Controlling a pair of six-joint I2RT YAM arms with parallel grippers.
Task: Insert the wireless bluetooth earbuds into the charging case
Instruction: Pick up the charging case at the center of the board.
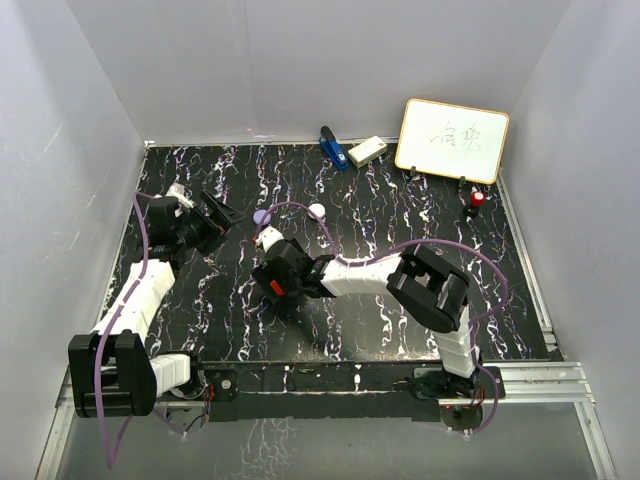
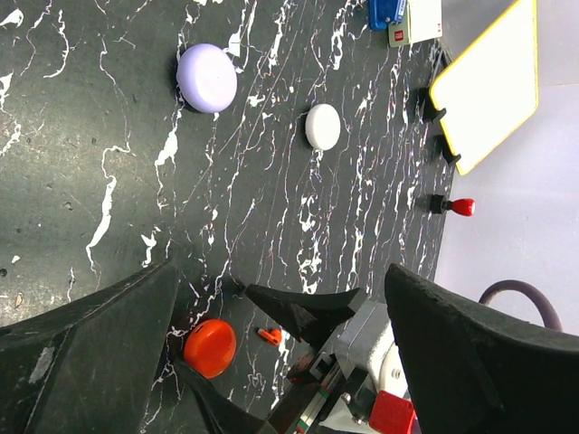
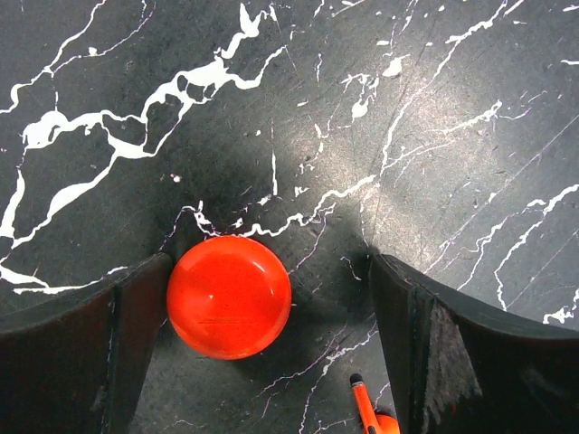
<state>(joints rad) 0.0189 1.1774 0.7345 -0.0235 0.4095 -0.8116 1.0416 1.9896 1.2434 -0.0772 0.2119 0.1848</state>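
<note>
We find wide bare table (image 1: 420, 215) between the white case (image 1: 317, 210) and the whiteboard (image 1: 452, 140). Round the red case (image 3: 229, 297) it's tight — the right gripper (image 3: 270, 271) straddles it, one finger (image 3: 90, 353) nearly touching, a red earbud (image 3: 365, 402) beside the other.
</note>
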